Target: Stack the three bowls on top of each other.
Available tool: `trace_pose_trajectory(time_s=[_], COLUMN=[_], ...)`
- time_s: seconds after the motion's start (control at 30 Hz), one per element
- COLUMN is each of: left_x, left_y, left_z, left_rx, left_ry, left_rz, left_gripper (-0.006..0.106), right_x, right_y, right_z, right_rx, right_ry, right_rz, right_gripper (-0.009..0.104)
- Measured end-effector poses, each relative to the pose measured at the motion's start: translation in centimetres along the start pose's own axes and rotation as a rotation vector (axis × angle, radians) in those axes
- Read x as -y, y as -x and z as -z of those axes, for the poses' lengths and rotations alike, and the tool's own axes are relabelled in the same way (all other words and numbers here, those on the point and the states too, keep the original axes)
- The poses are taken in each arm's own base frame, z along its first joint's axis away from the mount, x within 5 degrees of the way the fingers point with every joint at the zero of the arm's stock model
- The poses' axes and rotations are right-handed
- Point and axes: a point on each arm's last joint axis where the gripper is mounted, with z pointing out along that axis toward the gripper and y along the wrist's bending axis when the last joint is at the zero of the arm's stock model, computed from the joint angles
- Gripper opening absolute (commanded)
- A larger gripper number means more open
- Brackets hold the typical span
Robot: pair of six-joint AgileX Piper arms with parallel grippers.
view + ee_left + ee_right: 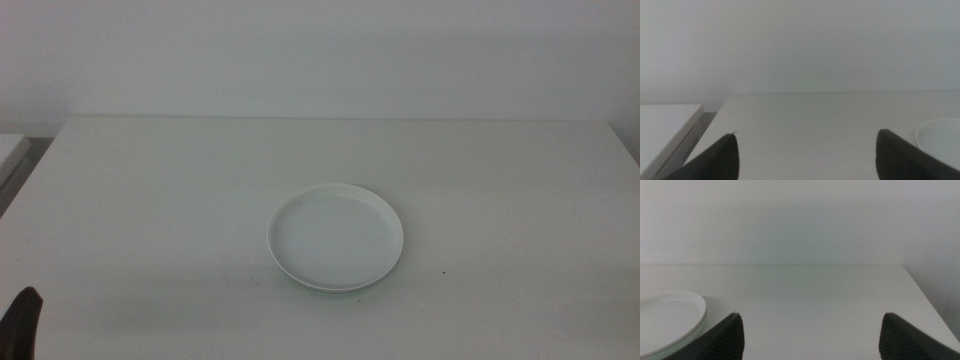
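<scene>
Middle view: a white bowl point(336, 236) sits near the centre of the table point(150, 200), topmost of a stack. Beneath its near rim a thin pale-green edge, the mint bowl point(322, 288), just shows; the rest of it is covered. A grey-blue bowl cannot be made out here. The left gripper point(22, 322) appears only as a dark tip at the bottom left corner, cut off by the frame. The right arm is out of this view.

Left wrist view: the left gripper point(807, 157) has its jaws spread wide apart, nothing between them, only bare table. The stack is cut off at the picture's edge, just beside one jaw; only the white bowl's rim point(940, 137) is seen. A pale surface point(665, 125) lies beside the table, partly cropped.

Right wrist view: the right gripper point(812, 337) likewise stands with jaws parted and empty, over the table. The white bowl point(670, 315) is half cropped; a faint second rim shows under it, colour hard to tell.
</scene>
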Motion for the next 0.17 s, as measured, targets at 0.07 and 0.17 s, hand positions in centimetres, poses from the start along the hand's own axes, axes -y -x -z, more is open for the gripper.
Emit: trace_pose_trajectory(time_s=[0.07, 0.17], left_x=[0.0, 0.0], left_y=[0.0, 0.0], left_z=[0.0, 0.0], left_rx=[0.0, 0.0], left_ry=[0.0, 0.0], left_rz=[0.0, 0.0], left_gripper=[0.094, 0.094], right_x=[0.0, 0.0], right_y=[0.0, 0.0], right_z=[0.0, 0.0], right_rx=[0.0, 0.0], right_ry=[0.0, 0.0], right_rz=[-0.009, -0.015], right_gripper=[0.093, 0.093])
